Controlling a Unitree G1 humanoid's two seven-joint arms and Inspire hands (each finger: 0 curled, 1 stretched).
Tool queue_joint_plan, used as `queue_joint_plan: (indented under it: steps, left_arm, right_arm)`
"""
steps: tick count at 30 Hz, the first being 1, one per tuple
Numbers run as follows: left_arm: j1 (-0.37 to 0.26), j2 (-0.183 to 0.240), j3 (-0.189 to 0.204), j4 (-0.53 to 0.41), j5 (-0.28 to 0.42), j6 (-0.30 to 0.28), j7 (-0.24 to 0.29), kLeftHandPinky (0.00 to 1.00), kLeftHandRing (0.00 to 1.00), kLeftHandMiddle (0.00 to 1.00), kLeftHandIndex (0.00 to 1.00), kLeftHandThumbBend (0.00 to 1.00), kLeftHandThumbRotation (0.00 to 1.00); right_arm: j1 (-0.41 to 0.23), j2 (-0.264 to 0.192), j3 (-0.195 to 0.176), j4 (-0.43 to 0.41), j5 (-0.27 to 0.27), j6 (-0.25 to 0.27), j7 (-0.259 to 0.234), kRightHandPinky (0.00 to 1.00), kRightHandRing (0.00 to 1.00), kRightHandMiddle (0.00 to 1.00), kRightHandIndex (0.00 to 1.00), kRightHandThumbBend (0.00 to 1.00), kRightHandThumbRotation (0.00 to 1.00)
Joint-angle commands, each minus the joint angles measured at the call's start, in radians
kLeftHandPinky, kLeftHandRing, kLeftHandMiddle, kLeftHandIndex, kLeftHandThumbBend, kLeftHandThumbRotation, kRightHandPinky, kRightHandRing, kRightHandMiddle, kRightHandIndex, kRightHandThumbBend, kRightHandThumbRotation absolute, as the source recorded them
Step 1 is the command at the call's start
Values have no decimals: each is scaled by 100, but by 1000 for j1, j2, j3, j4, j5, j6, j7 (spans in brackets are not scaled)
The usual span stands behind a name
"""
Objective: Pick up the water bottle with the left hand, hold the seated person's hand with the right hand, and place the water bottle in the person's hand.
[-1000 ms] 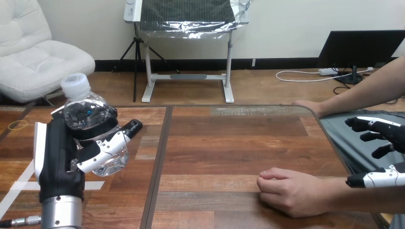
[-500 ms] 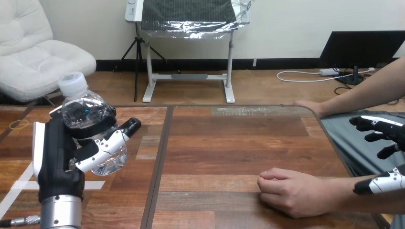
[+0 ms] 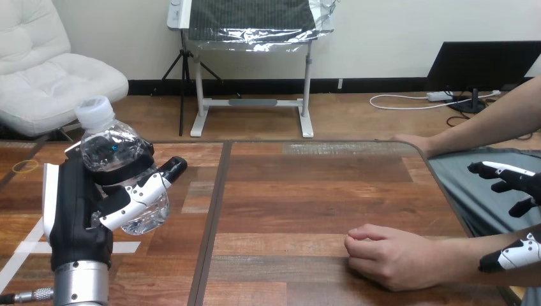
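Observation:
A clear water bottle (image 3: 121, 175) with a white cap is held upright above the table's left part, and my left hand (image 3: 80, 210) is shut on it, fingers and thumb wrapped round its body. My right hand (image 3: 512, 181) hovers at the right edge, past the table's side, with its fingers spread open and nothing in them. The person's hand (image 3: 390, 255) nearer me rests as a loose fist on the table, left of my right hand and apart from it. The person's farther hand (image 3: 409, 141) lies flat at the table's far right corner.
The wooden table (image 3: 319, 191) has a dark seam (image 3: 212, 210) running front to back just right of the bottle. White tape marks (image 3: 29, 250) and a yellow ring (image 3: 24, 167) lie on its left part. Its right edge (image 3: 446, 191) runs close by my right hand.
My right hand has drifted right and down, farther from the person's fist. The bottle in my left hand has shifted slightly left. The person's hands have stayed put.

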Motion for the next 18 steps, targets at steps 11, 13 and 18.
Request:
queue_joint_plan:
  steps: [11, 13, 18]
  left_arm:
    - [-69, 5, 6, -35, -1, -20, -2, 18, 23, 29, 37, 51, 0]
    - [-70, 6, 7, -34, 1, -21, -1, 18, 23, 29, 37, 51, 0]
    - [-70, 6, 7, -35, 1, -17, 0, 18, 23, 29, 37, 51, 0]
  right_arm:
    - [-78, -57, 49, 53, -136, -136, -55, 99, 100, 99, 99, 100, 24]
    - [-82, -58, 54, 58, -147, -153, -60, 100, 100, 98, 99, 100, 25]
    - [-103, -59, 84, 74, -195, -192, -75, 100, 99, 98, 98, 100, 27]
